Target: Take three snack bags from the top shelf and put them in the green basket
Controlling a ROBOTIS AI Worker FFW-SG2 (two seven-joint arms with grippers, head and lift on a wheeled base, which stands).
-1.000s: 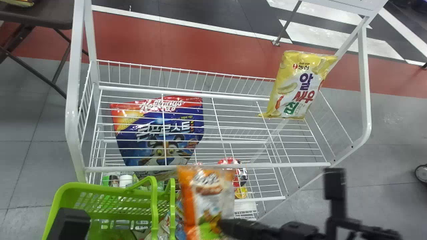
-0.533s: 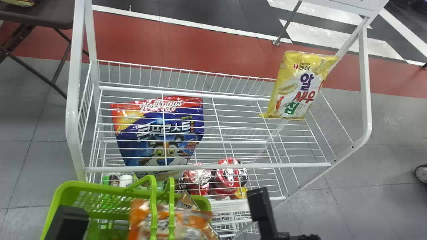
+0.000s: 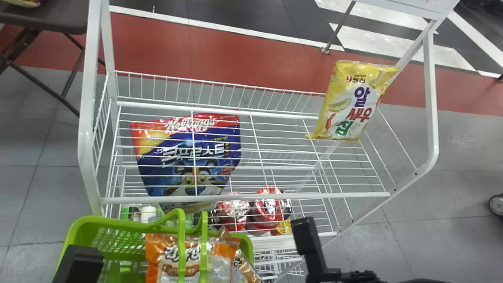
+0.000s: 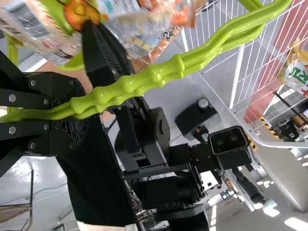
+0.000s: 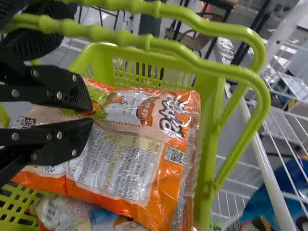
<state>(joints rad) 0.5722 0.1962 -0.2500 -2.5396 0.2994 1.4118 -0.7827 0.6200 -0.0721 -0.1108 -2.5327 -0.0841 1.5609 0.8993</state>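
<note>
Releasing the soft, likely light orange snack bag [image 3: 192, 259] mid-panel—its firmest hold—right jaws, lower left; left jaws clasp basket handles [image 4: 134, 86].

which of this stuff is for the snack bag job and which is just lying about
For the job:
- green basket, handles in the left gripper
- orange snack bag at the right gripper
- yellow snack bag on the top shelf, possibly

Just there:
- blue-and-red cereal bag under the top shelf
- red packages lower down
</note>
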